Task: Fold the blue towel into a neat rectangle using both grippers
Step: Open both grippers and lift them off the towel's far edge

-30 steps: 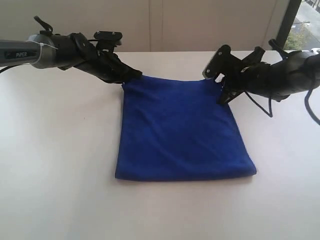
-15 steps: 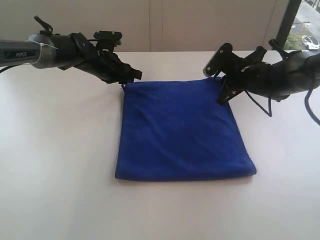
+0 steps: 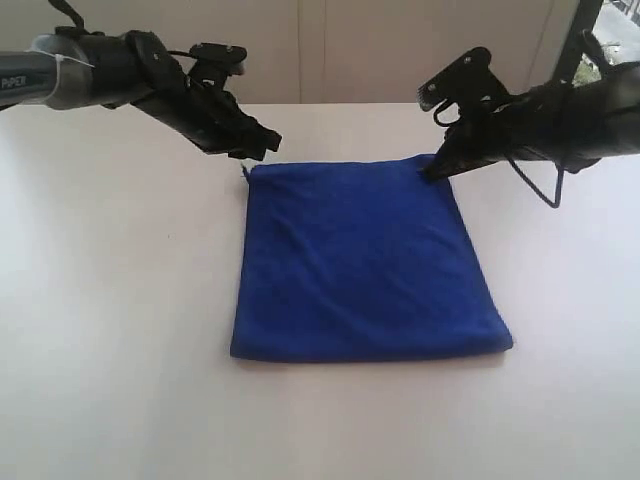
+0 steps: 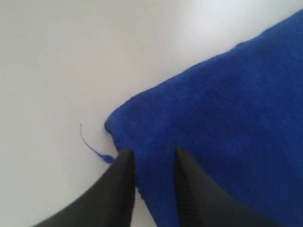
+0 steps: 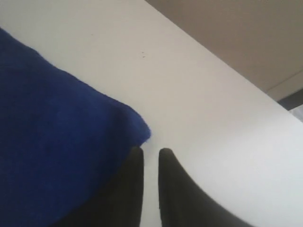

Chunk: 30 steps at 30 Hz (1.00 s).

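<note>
The blue towel [image 3: 365,260] lies flat mid-frame on the white table [image 3: 120,350]. It is 1 cloth with all 4 edges uncovered, and there is open tabletop on every side, widest toward the left. 1 loose thread [image 4: 90,144] trails from its upper-left corner. 2 grippers hang at the upper corners. The left gripper [image 3: 266,145] is just off the upper-left corner, its fingers moderately apart and holding nothing. The right gripper [image 3: 432,172] is at the upper-right corner, its fingers a narrow slit apart and empty. Compared with 1 second ago, both arms sit higher, and the left tip, then on its corner, is now clear of it.
</note>
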Each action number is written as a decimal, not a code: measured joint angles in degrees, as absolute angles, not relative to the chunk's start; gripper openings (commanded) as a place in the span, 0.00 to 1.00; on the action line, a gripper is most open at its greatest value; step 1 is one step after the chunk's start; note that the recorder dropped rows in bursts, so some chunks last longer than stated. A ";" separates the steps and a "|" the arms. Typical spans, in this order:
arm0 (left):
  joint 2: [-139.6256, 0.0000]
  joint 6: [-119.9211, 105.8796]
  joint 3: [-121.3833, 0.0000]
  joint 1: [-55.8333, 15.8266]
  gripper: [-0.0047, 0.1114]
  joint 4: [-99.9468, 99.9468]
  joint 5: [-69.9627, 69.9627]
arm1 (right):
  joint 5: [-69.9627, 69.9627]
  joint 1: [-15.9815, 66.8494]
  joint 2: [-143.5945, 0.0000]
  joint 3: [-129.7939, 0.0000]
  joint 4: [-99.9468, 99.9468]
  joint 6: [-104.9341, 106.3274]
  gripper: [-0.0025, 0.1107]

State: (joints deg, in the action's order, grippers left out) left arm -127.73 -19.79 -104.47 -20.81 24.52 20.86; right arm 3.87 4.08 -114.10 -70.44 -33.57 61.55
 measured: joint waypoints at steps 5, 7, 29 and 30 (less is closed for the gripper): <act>-125.73 -19.79 -104.47 -20.81 0.04 24.30 27.27 | -4.68 4.08 -110.77 -70.44 -34.01 59.09 0.02; -124.76 -19.65 -104.47 -20.81 0.04 24.16 31.58 | -8.93 3.98 -108.74 -70.44 -34.14 55.15 0.02; -108.34 -12.48 -90.56 -20.81 0.04 22.61 46.98 | -34.15 1.63 -90.42 -62.16 -19.25 28.88 0.02; -107.24 -12.48 -88.89 -21.07 0.04 22.61 46.11 | -34.15 1.63 -89.88 -61.27 -19.25 28.71 0.02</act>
